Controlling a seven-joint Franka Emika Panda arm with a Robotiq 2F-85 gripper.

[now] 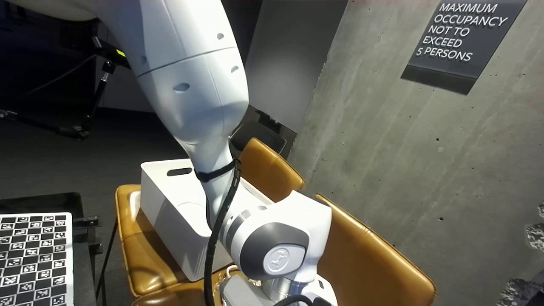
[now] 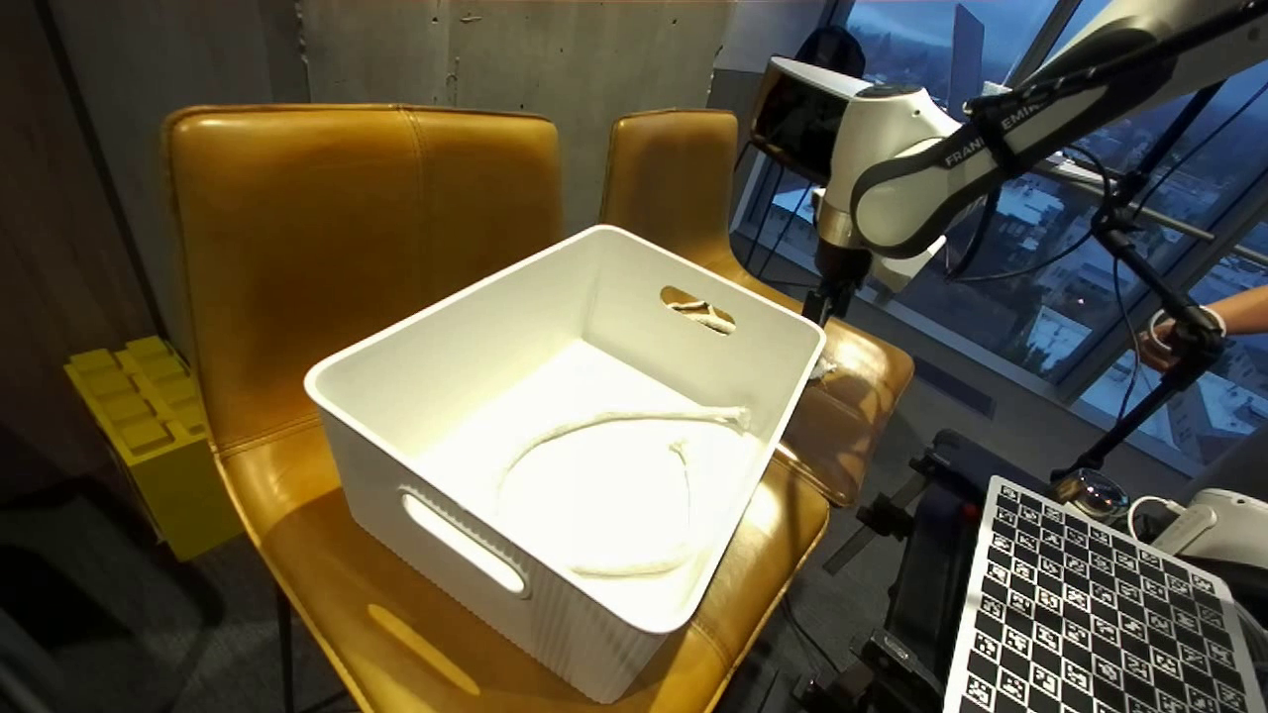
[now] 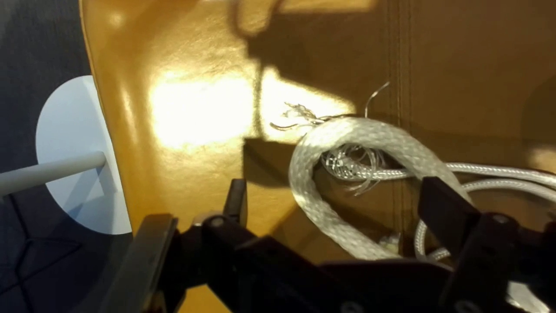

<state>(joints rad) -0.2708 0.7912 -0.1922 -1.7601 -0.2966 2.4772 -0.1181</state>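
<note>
Wrist view: the black metal gripper (image 3: 341,202) has its jaws spread wide above a shiny tan leather chair (image 3: 182,182). A loop of thick white woven rope (image 3: 311,199) lies on the chair, showing btwn the jaws; can't tell if they touch. Thin white braided cords (image 3: 499,169) lie there too.

In an exterior view, a white plastic box (image 2: 575,624) w/ a thin white curvy cord (image 2: 644,415) inside is on another tan leather chair (image 2: 347,277), by the rope's chair.

In an exterior view, the white & grey robot arm (image 1: 204,93) bends over the rope's chair.
</note>
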